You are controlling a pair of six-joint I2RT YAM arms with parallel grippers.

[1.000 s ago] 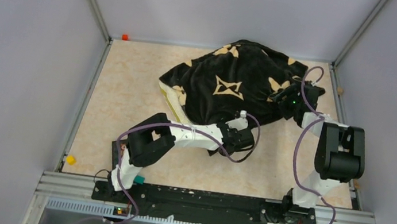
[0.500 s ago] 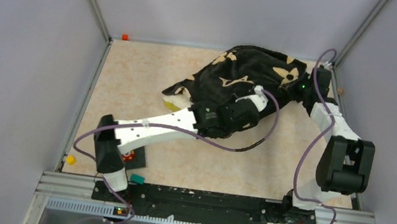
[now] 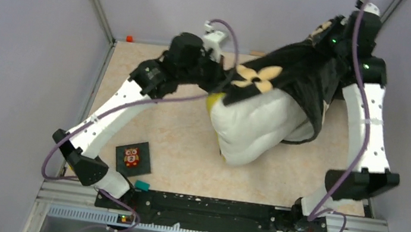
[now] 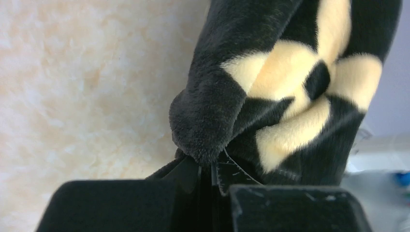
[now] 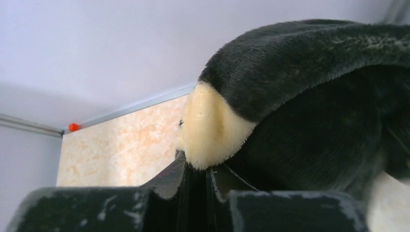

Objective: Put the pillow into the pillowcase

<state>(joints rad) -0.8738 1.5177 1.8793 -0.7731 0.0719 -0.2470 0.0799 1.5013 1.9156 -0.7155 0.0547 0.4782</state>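
Pillowcase [image 3: 301, 74] hung up off table [image 3: 151, 103] btw both claws, opening facing down twd near side. L gripper [image 4: 205, 170] clamped shut on black plush hem, cream flower motif right above it in wrist view; from overhead, at case's far-left corner. R gripper [image 5: 196, 171] likewise pinched tight on fabric edge, cream patch bulging just over jaws; at case's far-right corner, high up by back wall.

Pillow [image 3: 255, 128] part in, part out: white bulk hanging out of opening, lower end down at table level approx centre-right, contact w/ table not certain. Yellow band [image 3: 214, 100] peeking at pillow's left side, just below L claw's hold. Upper part hidden inside black fabric. Both claws on case only; no visible touch w/ pillow.

R arm [image 3: 369, 131] just beside case's right side. L arm [image 3: 114, 107] stretched diagonally across table's left half. Owl card [image 3: 132, 157] flat on table near L arm base, well apart from pillow. Small orange bit [image 3: 130, 39] at far-left corner; teal piece [image 3: 142, 186] by near rail.
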